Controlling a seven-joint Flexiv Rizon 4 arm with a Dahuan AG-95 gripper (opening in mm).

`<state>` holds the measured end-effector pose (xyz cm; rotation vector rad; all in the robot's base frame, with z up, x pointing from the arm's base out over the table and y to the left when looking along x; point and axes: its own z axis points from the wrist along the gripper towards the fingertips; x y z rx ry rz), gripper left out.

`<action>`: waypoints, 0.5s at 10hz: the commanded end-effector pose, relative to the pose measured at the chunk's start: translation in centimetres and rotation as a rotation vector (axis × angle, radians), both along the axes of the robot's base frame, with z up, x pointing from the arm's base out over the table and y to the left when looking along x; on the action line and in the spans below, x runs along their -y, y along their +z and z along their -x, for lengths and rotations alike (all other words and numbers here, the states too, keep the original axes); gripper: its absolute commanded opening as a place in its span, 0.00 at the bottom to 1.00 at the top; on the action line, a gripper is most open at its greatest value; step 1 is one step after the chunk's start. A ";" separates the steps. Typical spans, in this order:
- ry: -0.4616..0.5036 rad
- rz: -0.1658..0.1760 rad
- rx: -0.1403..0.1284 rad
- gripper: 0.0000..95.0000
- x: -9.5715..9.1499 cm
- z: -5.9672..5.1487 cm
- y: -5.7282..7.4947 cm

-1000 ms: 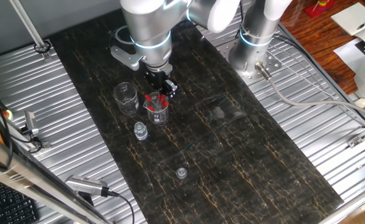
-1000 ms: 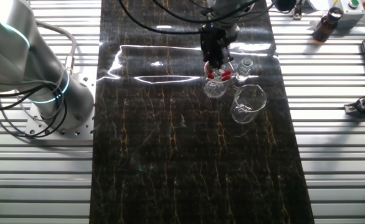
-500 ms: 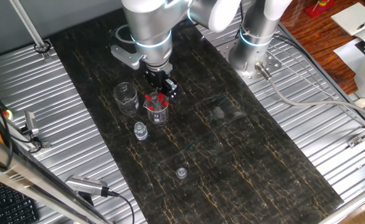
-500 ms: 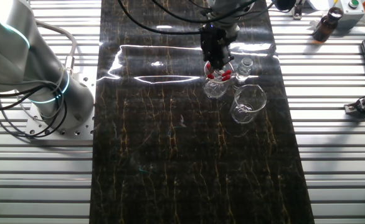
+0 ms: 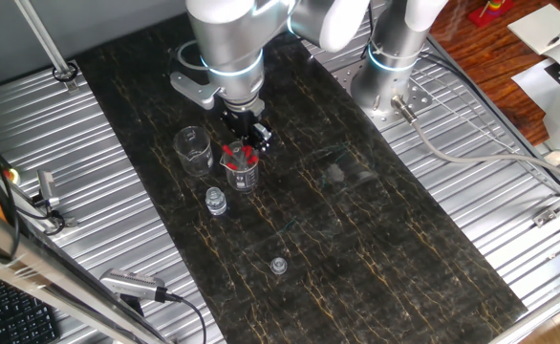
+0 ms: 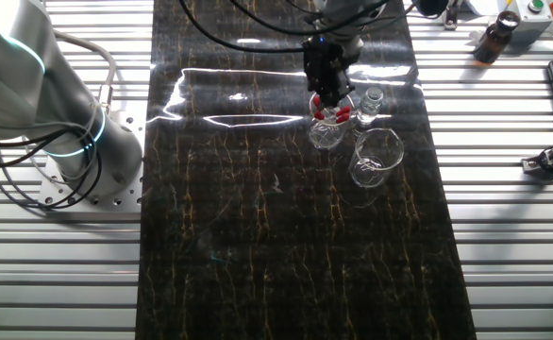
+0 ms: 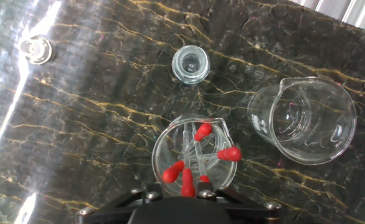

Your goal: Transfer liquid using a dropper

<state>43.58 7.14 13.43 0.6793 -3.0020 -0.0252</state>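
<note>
The gripper (image 5: 249,139) hangs directly over a small beaker (image 7: 194,155) holding several red-bulbed droppers, on the dark bench (image 5: 376,239). In the hand view, the nearest dropper (image 7: 187,180) stands bulb-up at 6 o'clock in the beaker, leaning toward 6. The gripper is partly open.

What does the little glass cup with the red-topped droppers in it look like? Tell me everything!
The small beaker is clear glass, round, and stands upright on the dark marbled table. Inside it lean several slim clear droppers with red rubber bulbs, their tops fanned out against the rim. The gripper hangs right above it, by the bulbs; whether it touches one cannot be told. A bigger empty beaker stands beside it, and a small open vial is nearby, neither touching.
</note>
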 end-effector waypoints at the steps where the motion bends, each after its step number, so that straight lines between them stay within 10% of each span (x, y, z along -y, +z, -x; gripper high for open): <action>1: 0.000 0.001 0.001 0.20 0.0 0.0 0.0; 5: 0.002 0.003 0.004 0.20 -0.1 0.0 -0.3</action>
